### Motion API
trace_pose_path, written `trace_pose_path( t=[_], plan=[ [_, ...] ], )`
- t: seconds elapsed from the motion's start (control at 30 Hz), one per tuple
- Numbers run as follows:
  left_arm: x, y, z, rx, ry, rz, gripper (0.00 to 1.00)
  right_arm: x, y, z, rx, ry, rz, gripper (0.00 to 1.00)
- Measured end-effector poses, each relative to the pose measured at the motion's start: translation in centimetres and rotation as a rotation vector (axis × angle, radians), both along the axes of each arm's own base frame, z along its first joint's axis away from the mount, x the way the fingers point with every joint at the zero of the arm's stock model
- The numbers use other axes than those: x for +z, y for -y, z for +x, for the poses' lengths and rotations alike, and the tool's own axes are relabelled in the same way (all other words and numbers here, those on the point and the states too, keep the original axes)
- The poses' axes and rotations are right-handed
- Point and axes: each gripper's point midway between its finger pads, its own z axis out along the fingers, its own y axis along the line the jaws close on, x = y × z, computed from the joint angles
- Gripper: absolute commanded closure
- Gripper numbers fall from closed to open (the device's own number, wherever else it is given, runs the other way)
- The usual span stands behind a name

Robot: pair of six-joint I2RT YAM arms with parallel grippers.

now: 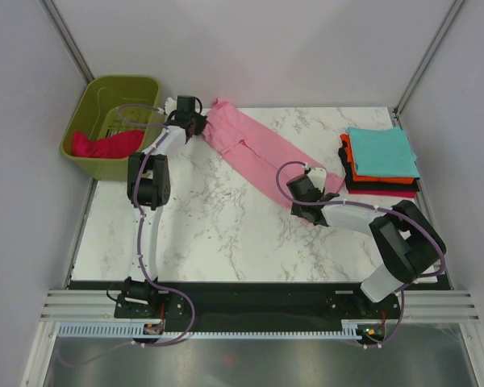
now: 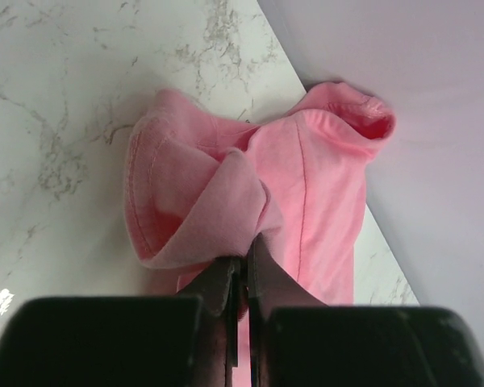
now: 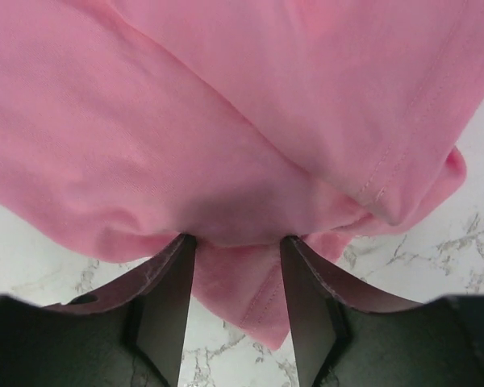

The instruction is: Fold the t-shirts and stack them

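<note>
A light pink t-shirt (image 1: 254, 149) lies stretched in a long band across the marble table, running from far left to mid right. My left gripper (image 1: 195, 122) is shut on a bunched fold at its far-left end (image 2: 244, 262), near the back wall. My right gripper (image 1: 308, 189) is at the band's other end, its jaws apart (image 3: 235, 238) with the pink cloth (image 3: 226, 121) draped over and between the fingers (image 3: 165, 298). A stack of folded t-shirts (image 1: 379, 161), teal on top, sits at the right. A crimson red t-shirt (image 1: 105, 145) lies in the basket.
The olive-green basket (image 1: 89, 97) stands on the table's far-left corner. Grey walls close in the back and both sides. The marble table (image 1: 218, 234) shows bare in front of the pink shirt.
</note>
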Motion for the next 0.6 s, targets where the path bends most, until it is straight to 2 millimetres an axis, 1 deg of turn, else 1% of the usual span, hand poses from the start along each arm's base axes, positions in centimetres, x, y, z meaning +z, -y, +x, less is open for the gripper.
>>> trace_pose_path(
  t=[0.03, 0.1, 0.13, 0.17, 0.2, 0.23, 0.27, 0.3, 0.4, 0.47, 0.5, 0.53, 0.6],
  plan=[
    [0.0, 0.1, 0.1, -0.002, 0.006, -0.002, 0.98, 0.0, -0.1, 0.2, -0.001, 0.005, 0.003, 0.57],
    [0.1, 0.2, 0.3, -0.005, 0.017, -0.006, 0.98, 0.0, -0.1, 0.3, -0.005, 0.009, 0.005, 0.64],
    [0.1, 0.2, 0.3, -0.006, 0.018, -0.007, 0.98, 0.0, 0.0, 0.2, -0.008, 0.013, 0.009, 0.73],
    [0.1, 0.2, 0.4, -0.008, 0.019, -0.009, 0.98, 0.0, -0.1, 0.2, -0.006, 0.017, 0.017, 0.79],
    [0.2, 0.3, 0.4, -0.011, 0.022, -0.010, 0.98, 0.0, -0.4, 0.2, 0.000, 0.021, 0.038, 0.89],
    [0.2, 0.3, 0.4, -0.011, 0.023, -0.011, 0.98, 0.0, -0.7, 0.2, 0.007, 0.025, 0.060, 0.93],
    [0.2, 0.3, 0.4, -0.012, 0.027, -0.012, 0.98, 0.0, -0.9, 0.1, 0.012, 0.026, 0.072, 0.95],
    [0.3, 0.4, 0.5, -0.018, 0.033, -0.013, 0.98, 0.0, -1.4, 0.0, 0.026, 0.030, 0.101, 1.00],
    [0.4, 0.6, 0.6, -0.025, 0.044, -0.017, 0.98, 0.0, -2.9, -0.5, 0.068, 0.029, 0.164, 1.00],
    [0.4, 0.6, 0.7, -0.029, 0.053, -0.019, 0.98, 0.0, -4.7, -1.3, 0.114, 0.022, 0.192, 1.00],
    [0.5, 0.7, 0.8, -0.032, 0.058, -0.020, 0.98, 0.0, -5.8, -2.0, 0.143, 0.017, 0.201, 1.00],
    [0.5, 0.8, 0.8, -0.037, 0.061, -0.021, 0.98, 0.0, -7.4, -3.1, 0.185, 0.008, 0.216, 1.00],
    [0.6, 1.0, 0.9, -0.047, 0.070, -0.025, 0.98, 0.1, -11.2, -6.0, 0.294, -0.027, 0.257, 1.00]
  ],
)
